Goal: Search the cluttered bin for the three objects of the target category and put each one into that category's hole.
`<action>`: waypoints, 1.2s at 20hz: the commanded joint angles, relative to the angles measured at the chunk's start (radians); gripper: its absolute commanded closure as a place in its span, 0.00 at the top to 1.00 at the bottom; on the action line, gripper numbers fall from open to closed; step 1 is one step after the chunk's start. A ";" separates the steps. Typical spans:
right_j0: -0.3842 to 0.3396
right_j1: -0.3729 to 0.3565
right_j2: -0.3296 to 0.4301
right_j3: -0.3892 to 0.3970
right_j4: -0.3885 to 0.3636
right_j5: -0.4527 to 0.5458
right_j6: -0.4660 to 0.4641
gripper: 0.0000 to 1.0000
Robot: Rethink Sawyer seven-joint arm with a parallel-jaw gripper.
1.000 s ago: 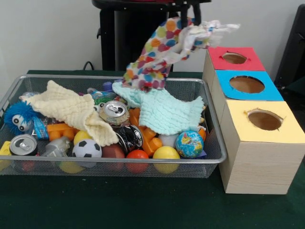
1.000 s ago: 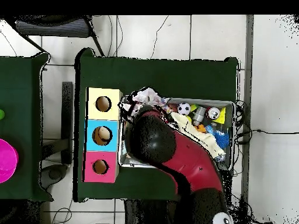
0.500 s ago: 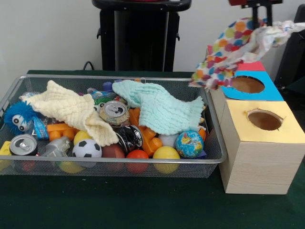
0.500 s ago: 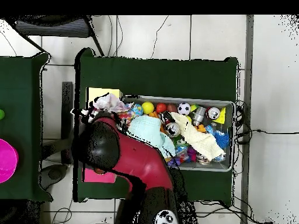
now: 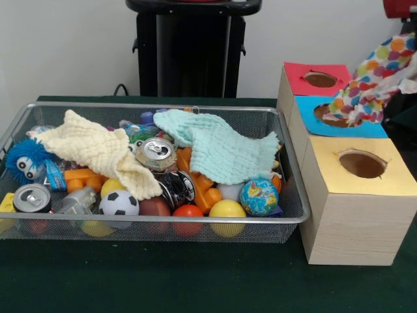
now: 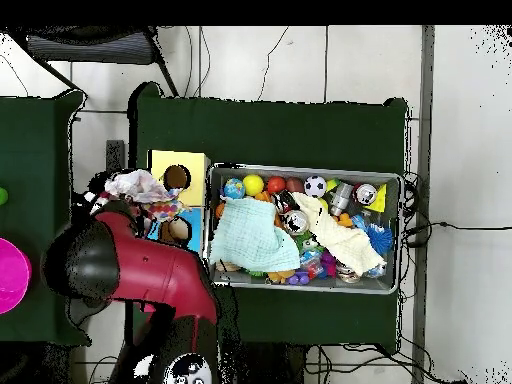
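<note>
One dotted cloth point(image 5: 381, 78) hangs in the air at the right edge of the front view, over the blue-topped box, its lower end just above the blue opening point(image 5: 335, 116). It hangs from my gripper point(image 5: 410, 29), which is mostly cut off by the picture's top right corner. In the overhead view the cloth point(image 6: 140, 190) lies bunched at the arm's tip, just left of the yellow top. The yellow hole point(image 5: 361, 163) point(image 6: 177, 177) is uncovered and nearest the camera. The wire bin point(image 5: 163, 104) point(image 6: 300, 167) shows no other dotted cloth.
In the bin lie a cream waffle cloth point(image 5: 98, 150), a mint waffle cloth point(image 5: 221, 147), cans point(image 5: 156, 153), a football point(image 5: 119, 203), a globe ball point(image 5: 258, 195) and a blue fuzzy toy point(image 5: 25, 160). The red-topped opening point(image 5: 320, 79) is farthest back. In the overhead view the red arm point(image 6: 110, 265) covers the boxes' far end.
The arm has carried the dotted cloth from above the bin's back rim sideways over the boxes, now at the picture's right edge. The mint cloth it draped over is fully uncovered.
</note>
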 commanded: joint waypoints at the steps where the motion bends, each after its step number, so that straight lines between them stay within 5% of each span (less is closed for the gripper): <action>1: -0.021 0.171 -0.034 -0.103 0.063 -0.109 0.282 0.00; 4: 0.025 0.213 -0.102 -0.138 0.052 -0.091 0.321 0.00; 17: 0.091 0.283 -0.174 -0.162 0.084 -0.109 0.367 0.00; 24: -0.027 0.345 -0.011 -0.166 0.070 -0.263 0.302 0.00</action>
